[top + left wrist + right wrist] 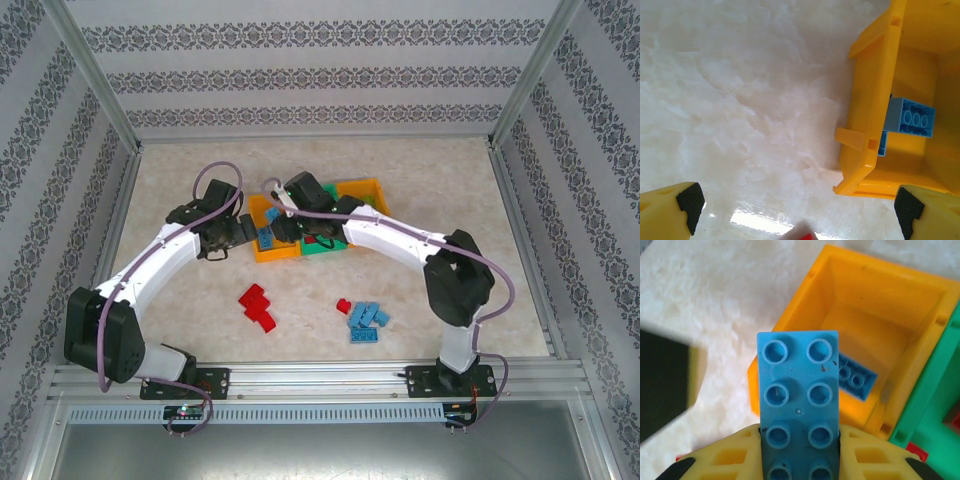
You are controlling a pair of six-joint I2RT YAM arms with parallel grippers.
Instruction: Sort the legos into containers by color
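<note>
Your left gripper (pixel 797 212) hangs wide and empty, with the orange bin (pixel 866 95) just off its right finger. Your right gripper (pixel 800 460) is clamped on a blue brick (pixel 799 390), which juts ahead over that bin's inside. Release here and it should drop into the bin.

The blue brick (pixel 797 405) is cut off at 6 o'clock in the right wrist view, and a dark shape (pixel 665 385) at 9 o'clock is too blurred to name. From above, the right arm (pixel 390 235) covers much of the green bin (pixel 330 250).
</note>
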